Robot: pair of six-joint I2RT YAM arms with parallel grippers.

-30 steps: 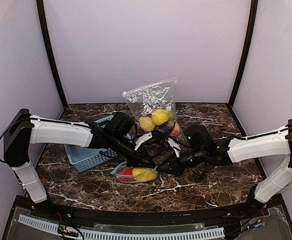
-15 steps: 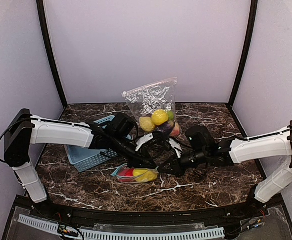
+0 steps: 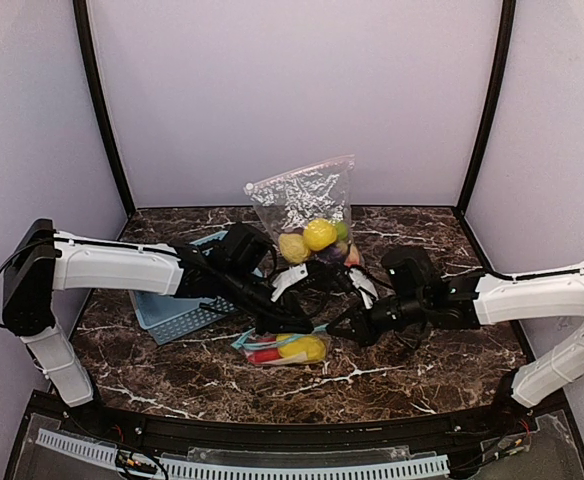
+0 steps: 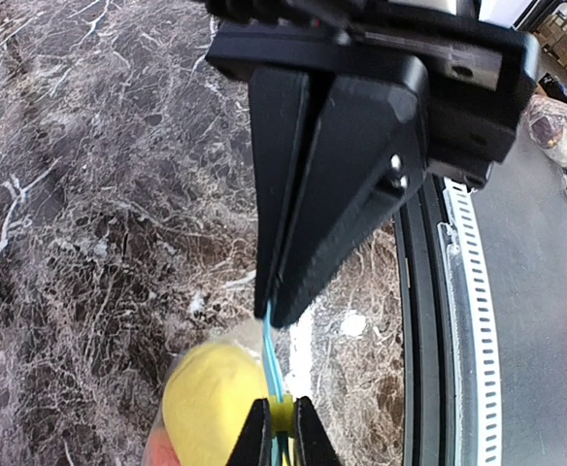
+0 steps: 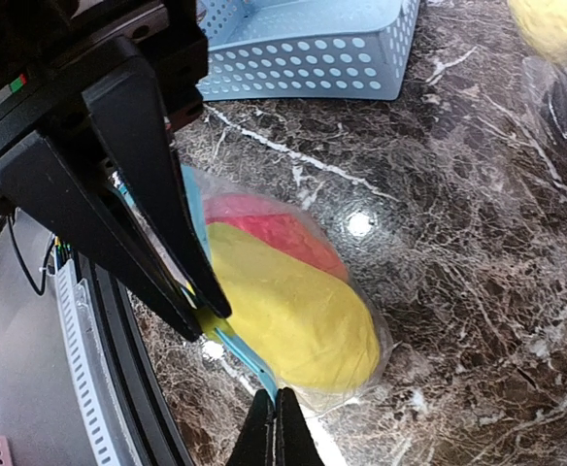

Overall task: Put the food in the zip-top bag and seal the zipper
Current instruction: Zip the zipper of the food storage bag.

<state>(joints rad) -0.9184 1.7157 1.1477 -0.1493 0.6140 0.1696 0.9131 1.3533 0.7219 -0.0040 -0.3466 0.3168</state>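
Note:
A small zip-top bag [image 3: 282,348] lies on the marble table between both arms. Inside it sit the food pieces, a yellow one [image 5: 293,316] and a red one [image 5: 279,233]. Its blue zipper [image 4: 272,364] runs taut between the two grippers. My left gripper [image 4: 282,416] is shut on the yellow-green slider [image 5: 209,320] of that zipper. Just past the yellow piece, my right gripper [image 5: 275,413] is shut on the zipper's end. In the top view the left gripper [image 3: 307,325] and right gripper [image 3: 340,335] stand close together over the bag's zipper edge.
A light-blue perforated basket [image 3: 177,305] stands at the left behind the left arm. A larger clear bag [image 3: 307,215] holding several toy fruits stands upright against the back wall. The table's black front rail [image 4: 429,320] runs close to the grippers.
The right gripper has drawn a little to the right, stretching the blue zipper. The bag has flattened and slid slightly right. The left gripper has stayed at about the same spot.

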